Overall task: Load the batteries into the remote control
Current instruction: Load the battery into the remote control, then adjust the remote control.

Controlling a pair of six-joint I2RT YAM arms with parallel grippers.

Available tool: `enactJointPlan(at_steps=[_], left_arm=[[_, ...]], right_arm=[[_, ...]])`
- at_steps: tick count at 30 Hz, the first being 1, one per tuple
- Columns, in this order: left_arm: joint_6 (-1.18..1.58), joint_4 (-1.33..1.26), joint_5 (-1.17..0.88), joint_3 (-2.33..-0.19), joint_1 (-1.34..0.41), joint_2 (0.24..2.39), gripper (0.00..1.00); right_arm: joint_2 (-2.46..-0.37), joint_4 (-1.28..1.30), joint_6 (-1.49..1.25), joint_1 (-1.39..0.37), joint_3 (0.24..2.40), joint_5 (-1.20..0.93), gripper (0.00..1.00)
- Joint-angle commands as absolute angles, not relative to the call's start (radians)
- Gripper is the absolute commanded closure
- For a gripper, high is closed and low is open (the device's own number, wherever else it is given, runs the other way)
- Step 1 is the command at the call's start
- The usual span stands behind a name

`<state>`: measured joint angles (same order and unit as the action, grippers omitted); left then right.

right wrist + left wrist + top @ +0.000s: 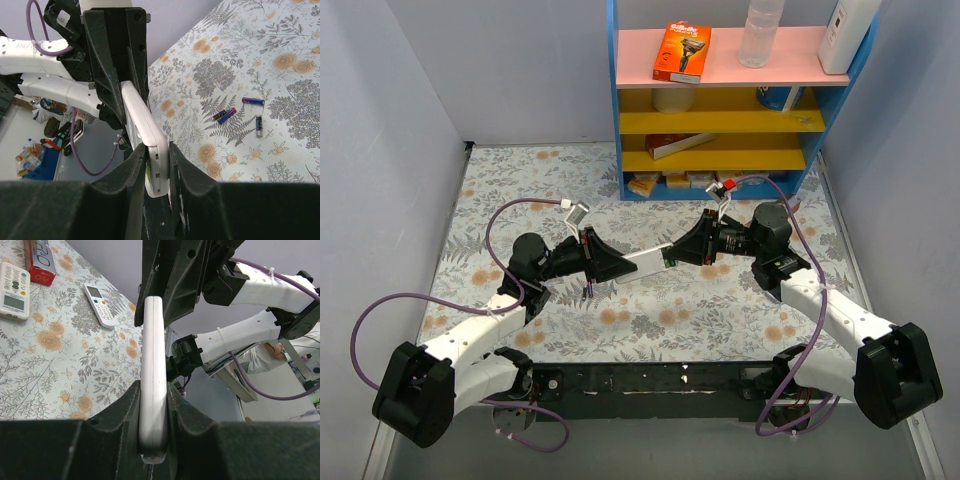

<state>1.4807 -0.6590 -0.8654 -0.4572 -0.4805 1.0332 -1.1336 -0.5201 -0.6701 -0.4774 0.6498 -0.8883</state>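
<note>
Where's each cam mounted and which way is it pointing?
Top external: above, behind the bases, looking down at table; both arms show.
Left wrist: on left arm, looking along remote control toward right gripper; own fingers show.
Right wrist: on right arm, facing left gripper; own fingers show, batteries beyond.
Shared: remote control in all three.

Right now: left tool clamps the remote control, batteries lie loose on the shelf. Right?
Wrong place: the batteries lie loose on the floral table, per the right wrist view. The left tool does clamp the remote control.

Remote control point(645, 262) — both ends covered in the top view.
</note>
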Motion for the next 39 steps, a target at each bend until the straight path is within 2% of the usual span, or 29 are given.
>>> enactJointPlan(at_steps=[1, 3, 6, 10, 12, 25, 29, 32, 33, 36, 37, 39], left_arm=[[1.459, -0.663, -0.838, -0.466, -0.483, 1.008, 1.0], [1.442, -0.618, -0.801, -0.468, -0.485, 1.005, 1.0], [1.422, -0.558, -0.788, -0.468, -0.483, 1.008, 1.0], [1.44, -0.573, -0.808, -0.443, -0.483, 1.006, 1.0], [1.456, -0.589, -0.818, -0.439, -0.483, 1.003, 1.0], [1.491, -0.66, -0.925, -0.462, -0.485, 1.028, 1.0], [1.491, -0.663, -0.939, -0.472, -0.483, 1.046, 1.0], [1.496, -0.673, -0.936, -0.476, -0.483, 1.055, 1.0], [1.494, -0.667, -0.933, -0.479, -0.485, 1.055, 1.0], [1.479, -0.64, -0.913, -0.485, -0.485, 1.048, 0.92], [1.474, -0.632, -0.899, -0.485, -0.485, 1.036, 0.78], [1.471, -0.609, -0.836, -0.471, -0.485, 1.019, 0.56]], right_arm=[[-1.137, -0.535, -0.652, -0.472, 0.672, -0.877, 0.67], [-1.126, -0.484, -0.628, -0.471, 0.696, -0.867, 0.55], [-1.115, -0.36, -0.54, -0.462, 0.73, -0.848, 0.49], [-1.104, -0.279, -0.474, -0.453, 0.749, -0.841, 0.48], [-1.108, -0.273, -0.466, -0.453, 0.747, -0.857, 0.5], [-1.15, -0.446, -0.601, -0.453, 0.693, -0.991, 0.51], [-1.161, -0.561, -0.682, -0.454, 0.66, -1.031, 0.62], [-1.154, -0.621, -0.721, -0.453, 0.635, -1.037, 0.86], [-1.151, -0.62, -0.721, -0.454, 0.632, -1.029, 0.98], [-1.135, -0.598, -0.719, -0.453, 0.623, -1.002, 0.99], [-1.131, -0.592, -0.719, -0.453, 0.623, -0.994, 0.99], [-1.117, -0.594, -0.745, -0.453, 0.621, -0.945, 0.99]])
